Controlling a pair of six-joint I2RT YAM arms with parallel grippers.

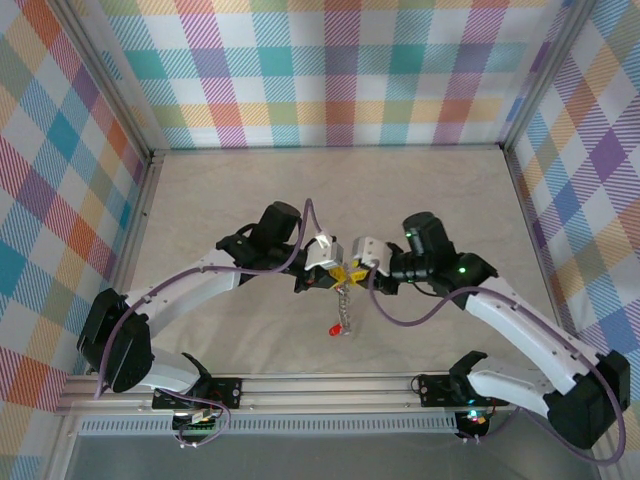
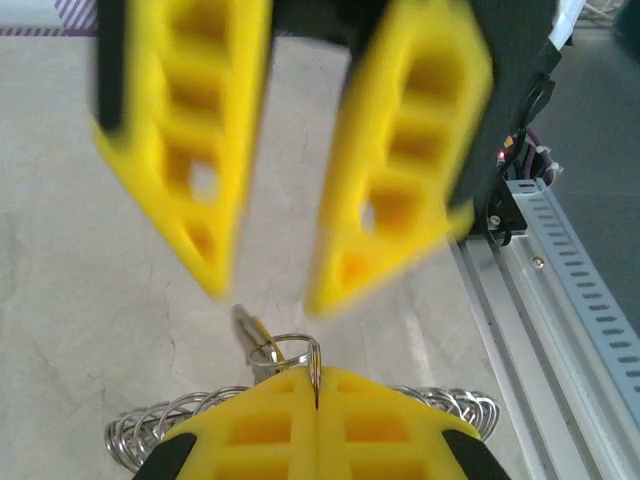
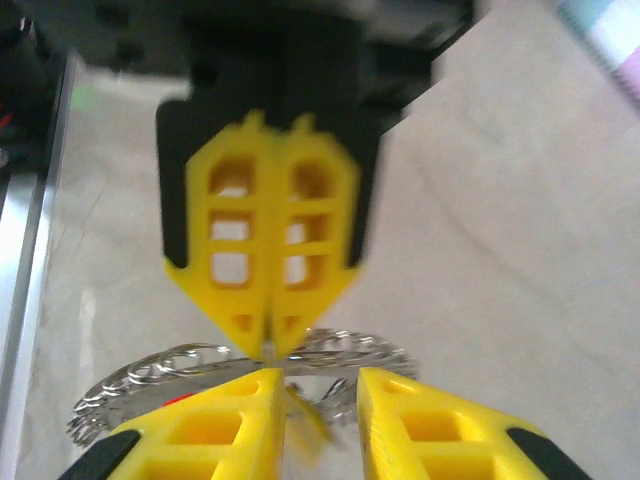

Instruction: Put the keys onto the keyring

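My left gripper (image 2: pixel 316 375) is shut, and a thin wire ring of the keyring (image 2: pixel 290 345) stands nipped between its tips. Coiled silvery loops of the keyring (image 3: pixel 360 348) spread out to both sides under the fingers. A key with a yellow head (image 2: pixel 250 330) hangs on that ring. My right gripper (image 3: pixel 320 385) faces the left gripper (image 3: pixel 268 345) tip to tip. It is open, with the blurred yellow key (image 3: pixel 305 415) in its gap. From above, the keyring (image 1: pixel 345 305) dangles below both grippers and a red key (image 1: pixel 331 330) hangs at its lower end.
The beige tabletop (image 1: pixel 250 200) lies inside checked walls. An aluminium rail (image 1: pixel 330 385) runs along the near edge and carries both arm bases. A purple cable (image 1: pixel 410 318) loops beside the right arm.
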